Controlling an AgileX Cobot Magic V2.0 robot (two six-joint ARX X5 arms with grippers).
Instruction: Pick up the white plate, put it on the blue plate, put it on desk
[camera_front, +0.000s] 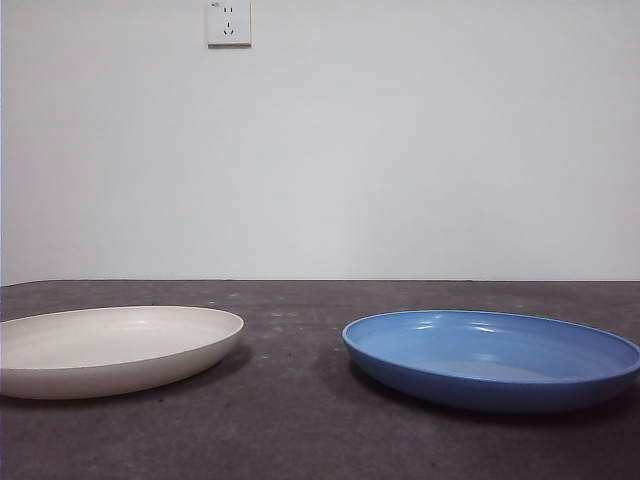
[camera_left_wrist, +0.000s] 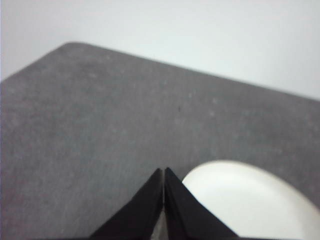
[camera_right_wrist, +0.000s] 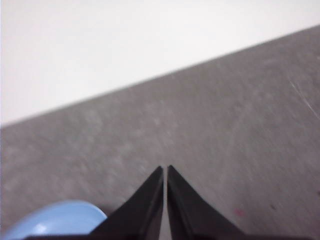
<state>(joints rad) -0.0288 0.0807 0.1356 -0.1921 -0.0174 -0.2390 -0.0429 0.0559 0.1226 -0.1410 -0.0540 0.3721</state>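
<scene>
You saw the white plate (camera_front: 115, 348) at nine o'clock on the desk (camera_front: 300, 420), apart from the blue plate (camera_front: 492, 357), nearest the left gripper (camera_left_wrist: 164, 172), both grippers' jaws closed, empty.

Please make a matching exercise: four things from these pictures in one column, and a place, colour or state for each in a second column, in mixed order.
1. white plate
2. blue plate
3. left gripper
4. wall socket

a. shut, above the desk beside the cream rim
b. high on the wall
c. on the desk, front view's right side
d. on the desk, front view's left side

Pairs: 1-d, 2-c, 3-a, 4-b
</scene>
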